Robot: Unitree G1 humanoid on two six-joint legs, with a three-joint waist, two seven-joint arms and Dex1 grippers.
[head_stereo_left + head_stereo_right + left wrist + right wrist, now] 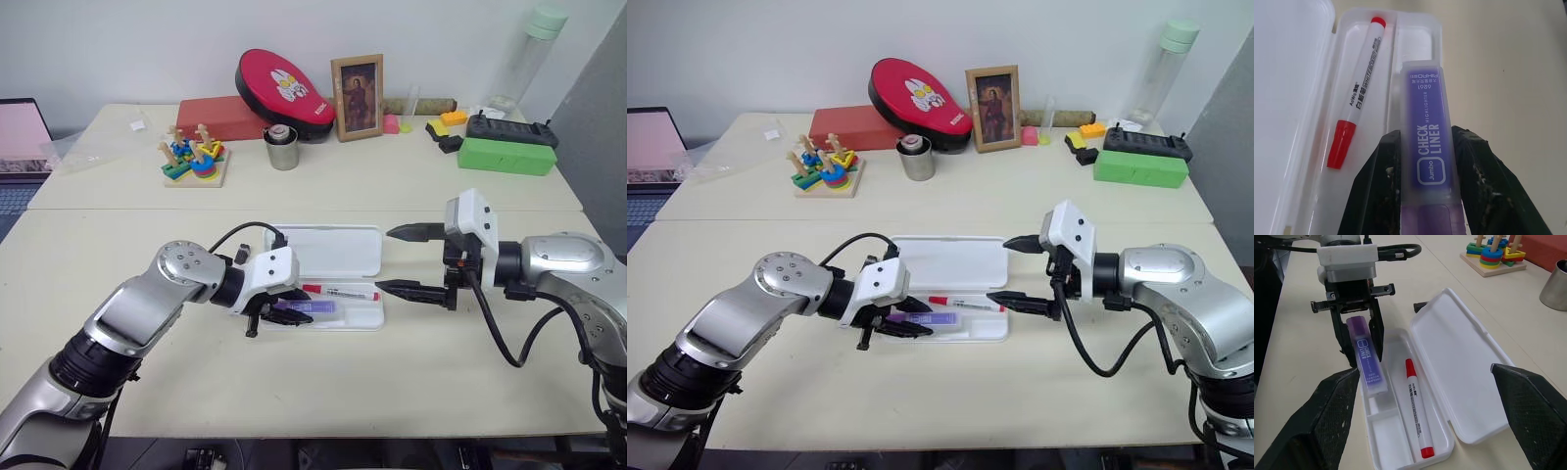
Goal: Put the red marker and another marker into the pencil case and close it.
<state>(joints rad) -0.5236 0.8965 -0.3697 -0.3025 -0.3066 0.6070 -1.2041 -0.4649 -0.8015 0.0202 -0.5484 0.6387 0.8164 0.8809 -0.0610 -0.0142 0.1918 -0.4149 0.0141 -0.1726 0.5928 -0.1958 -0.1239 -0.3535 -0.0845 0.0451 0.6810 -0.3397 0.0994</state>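
left gripper (1359, 340) pinches flat light-purple highlighter (1429, 156), tilted over open white plastic pencil case (338, 257) | slim red-capped marker (1415, 406) inside | right gripper (416, 261) spread | risk: highlighter lands across the tray's divider, blocking lid

I see the red marker (340, 292) lying in the open pencil case (338, 253) mid-frame, highlighter (306, 306) just below it.

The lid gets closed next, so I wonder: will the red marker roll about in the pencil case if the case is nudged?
Probably only a little. The red marker has a round barrel, so it may roll, but it lies in a narrow channel of the pencil case whose walls should stop it. It looks stiff and light, so it likely slides easily lengthwise.
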